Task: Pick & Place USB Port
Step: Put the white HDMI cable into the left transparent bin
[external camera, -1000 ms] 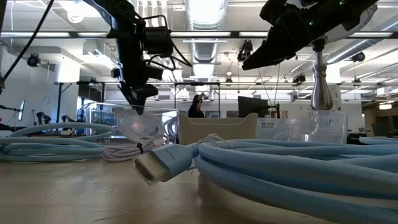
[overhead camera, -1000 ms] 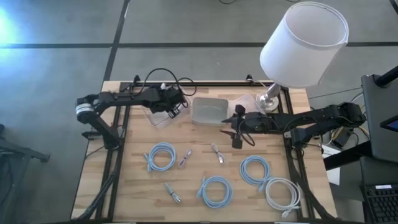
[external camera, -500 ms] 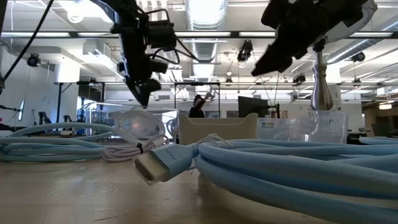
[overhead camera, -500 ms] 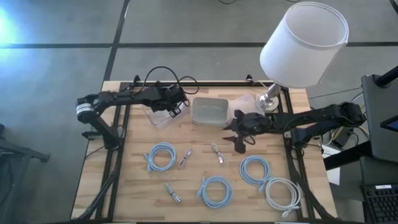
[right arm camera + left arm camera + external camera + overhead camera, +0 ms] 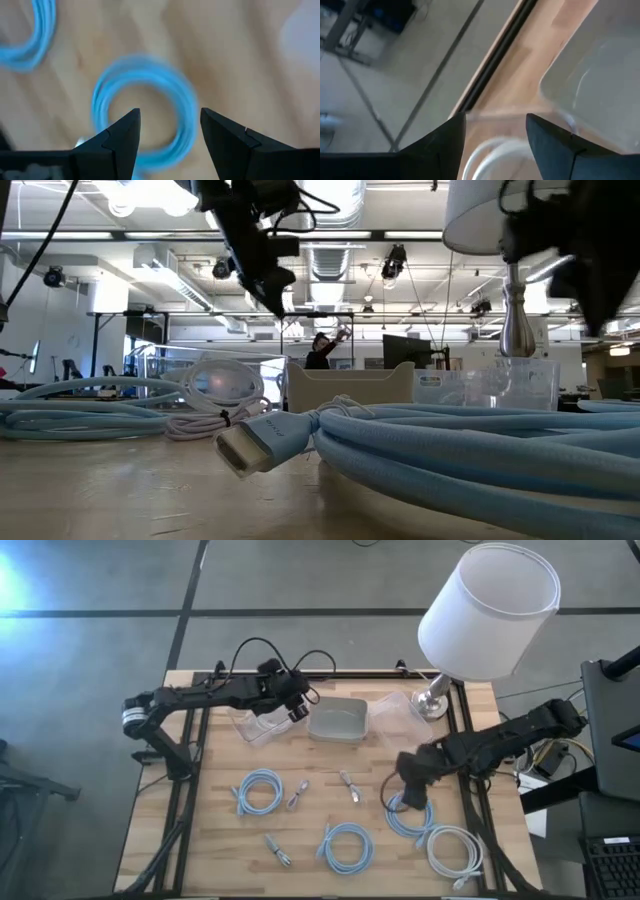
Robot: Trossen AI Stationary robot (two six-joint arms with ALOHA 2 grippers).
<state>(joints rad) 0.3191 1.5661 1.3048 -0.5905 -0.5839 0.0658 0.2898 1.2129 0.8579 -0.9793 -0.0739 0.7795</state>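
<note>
Subject: rt arm, pick approach. Right jaws stood apart, empty, hanging directly over the blue cable coil (image 5: pixel 145 107) at the desk's (image 5: pixel 200 840) right-front area, near the white coil (image 5: pixel 455 852). I judged that coil to be the task's USB item, though 2 more blue coils and 3 short plug pieces (image 5: pixel 348 785) lay nearby, so ID not certain.

Key relation: per rt wrist view, coil sat straight ahead of the jaws, its ring spanning both tips, centre hole roughly on the jaw gap. Coil is round, no real long axis; plug end not located w/ confidence. Judgement: a straight drop would close on air in the hole, so a small sideways offset onto one strand was needed.

Left jaws also apart, empty, above the clear container (image 5: pixel 255 727) at desk rear, beside the tray (image 5: pixel 338 722); well apart from the coil. Rt arm clearly nearer.
</note>
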